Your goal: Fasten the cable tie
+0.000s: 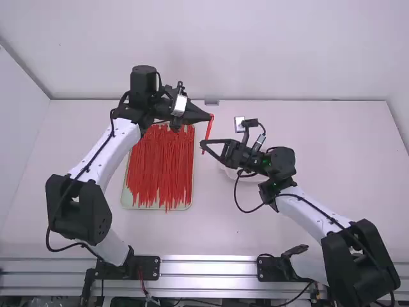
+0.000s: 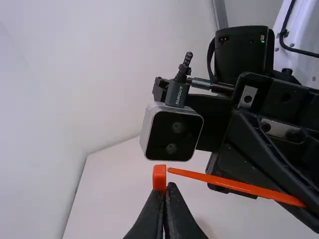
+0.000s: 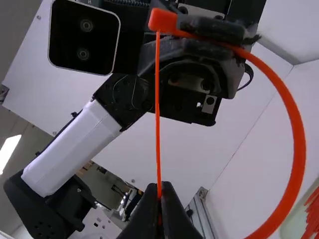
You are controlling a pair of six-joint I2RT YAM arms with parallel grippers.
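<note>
Above the tabletop (image 1: 332, 134), between the 2 pincers: 1 red cable tie (image 1: 211, 119), held clear of the surface, just right of the tray's far right corner in the high view.

Tie head (image 2: 159, 178): a square block sitting right at the tips of the left pincer (image 2: 163, 193). The left pincer is clenched on it, fingers pressed together.

Tie strap (image 3: 158, 114): 1 straight run goes from the head to the right pincer (image 3: 159, 193). The right pincer is clamped tight on the strap, 1 finger against each side. The rest of the strap bows out from the head in a wide arc (image 3: 297, 144).

Junction of straight run and head: cannot tell whether the strap passes through the slot or only lies against it.

High view: the left pincer is the farther of the 2, the right pincer nearer the camera. The tips are near each other but not touching, and the tie spans the gap.

Writing: the grey cable plug (image 2: 178, 93) on the right arm's wrist camera (image 2: 171, 132) carries white print along its side; not transcribed.

Surroundings: a pale tray (image 1: 189, 206) rests on the tabletop left of both pincers. It holds a bed of spare red ties (image 1: 160, 166) lying lengthwise.
</note>
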